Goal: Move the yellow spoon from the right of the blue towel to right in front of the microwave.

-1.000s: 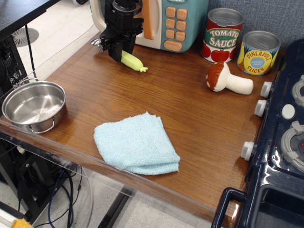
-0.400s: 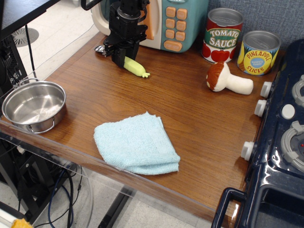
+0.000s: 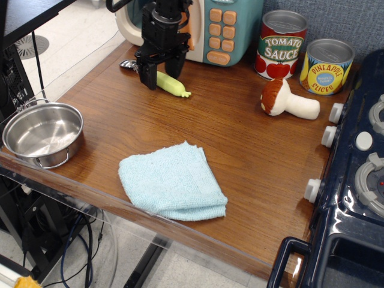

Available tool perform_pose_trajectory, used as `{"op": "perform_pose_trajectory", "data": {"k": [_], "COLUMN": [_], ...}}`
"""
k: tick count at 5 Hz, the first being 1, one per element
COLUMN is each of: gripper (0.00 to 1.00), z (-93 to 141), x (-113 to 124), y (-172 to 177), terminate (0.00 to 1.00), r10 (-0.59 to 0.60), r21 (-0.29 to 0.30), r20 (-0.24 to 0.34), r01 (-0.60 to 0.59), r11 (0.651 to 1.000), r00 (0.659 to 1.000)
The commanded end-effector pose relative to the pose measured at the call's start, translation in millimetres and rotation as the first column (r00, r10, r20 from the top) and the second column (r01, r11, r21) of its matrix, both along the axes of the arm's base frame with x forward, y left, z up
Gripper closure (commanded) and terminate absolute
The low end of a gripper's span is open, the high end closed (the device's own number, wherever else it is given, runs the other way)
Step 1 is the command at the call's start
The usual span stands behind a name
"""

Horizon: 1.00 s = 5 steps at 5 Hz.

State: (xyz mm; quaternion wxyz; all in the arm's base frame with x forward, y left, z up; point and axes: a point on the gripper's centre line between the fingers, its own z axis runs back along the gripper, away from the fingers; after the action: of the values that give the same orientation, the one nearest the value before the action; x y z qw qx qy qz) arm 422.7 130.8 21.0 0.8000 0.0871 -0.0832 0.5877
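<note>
The yellow spoon (image 3: 173, 86) lies on the wooden table just in front of the microwave (image 3: 223, 27), its metal bowl to the left and its pale yellow handle pointing right and toward me. My gripper (image 3: 161, 75) stands right over the spoon's neck with its black fingers (image 3: 146, 77) spread apart on either side of it; it looks open. The blue towel (image 3: 171, 180) lies folded near the table's front edge, well away from the spoon.
A steel pot (image 3: 42, 132) sits at the front left corner. A toy mushroom (image 3: 288, 100), a tomato sauce can (image 3: 281, 45) and a pineapple can (image 3: 326, 66) stand at the back right. A dark blue toy stove (image 3: 354, 180) fills the right side.
My gripper moved slightly right and lowered the spoon onto the table in front of the microwave. Its fingers then spread apart and let the spoon go.
</note>
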Motion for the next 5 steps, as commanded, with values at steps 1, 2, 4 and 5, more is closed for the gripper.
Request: {"op": "perform_pose_trajectory", "data": {"k": [1,2,4,5], "gripper": [0.0,0.0,0.0,0.0], "z": [51.3,74.6,97.1,97.1], "x": [-10.7,-13.8,-19.0,-19.0], "y": [-10.4,-16.9,-19.7,-19.7], "terminate": [0.0,0.0,0.0,0.0], "r10": [-0.023,-0.038,-0.078,-0.078], "r21": [0.031,0.046,0.081,0.081], "r20": [0.101,0.142,0.174,0.174], "r01": [0.02,0.032,0.065,0.065], "r11": [0.999,0.998,0.995,0.995], "r00": [0.995,0.989,0.982,0.982]}}
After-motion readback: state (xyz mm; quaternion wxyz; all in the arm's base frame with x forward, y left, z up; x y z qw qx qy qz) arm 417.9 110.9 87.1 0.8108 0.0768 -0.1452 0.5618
